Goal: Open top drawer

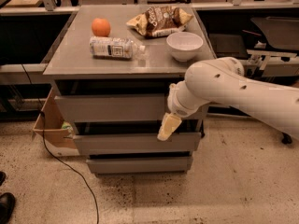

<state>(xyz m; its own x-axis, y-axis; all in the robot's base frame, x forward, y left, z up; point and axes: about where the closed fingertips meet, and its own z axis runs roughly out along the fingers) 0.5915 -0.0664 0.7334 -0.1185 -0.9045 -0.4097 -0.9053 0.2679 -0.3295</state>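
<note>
The top drawer (112, 107) is the wide grey flat front just under the cabinet's top, with a dark gap above it. The shorter middle drawer (126, 143) and the narrow bottom drawer (140, 164) sit below it. My gripper (168, 126), pale yellow at the end of the thick white arm (233, 90), hangs in front of the right end of the top drawer's lower edge, over the gap above the middle drawer. Whether it touches the front cannot be told.
On the cabinet top (74, 59) lie an orange (101, 27), a plastic bottle on its side (114, 47), a chip bag (160, 20) and a white bowl (184, 45). A cardboard box (50, 125) and a black cable (70, 167) are on the floor at left. Desk frames stand at right.
</note>
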